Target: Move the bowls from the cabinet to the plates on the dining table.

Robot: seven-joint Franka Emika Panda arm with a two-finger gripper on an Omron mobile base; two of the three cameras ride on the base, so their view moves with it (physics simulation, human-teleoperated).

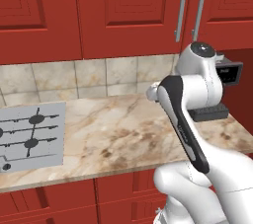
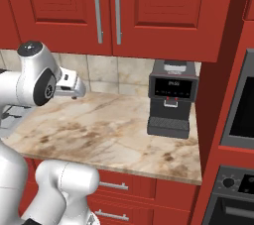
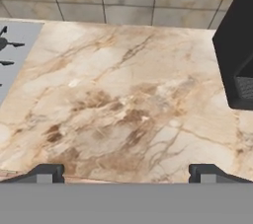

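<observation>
The red wall cabinet (image 1: 128,6) hangs above the counter with both doors shut, its two long grey bar handles (image 2: 106,11) side by side. The bowls are hidden. The plates and the dining table are out of view. My gripper (image 3: 127,173) hovers over the marble counter (image 3: 123,104) below the cabinet, facing down at the bare stone. Its fingertips (image 3: 47,172) stand far apart with nothing between them, so it is open. In the right base view the gripper (image 2: 73,89) sticks out from the white wrist, well below the handles.
A grey cooktop (image 1: 29,136) lies at the counter's left end. A black coffee machine (image 2: 170,97) stands at the right end against the tiled wall. A built-in oven (image 2: 243,105) fills the tall red unit further right. Red base cupboards (image 2: 124,187) run under the counter.
</observation>
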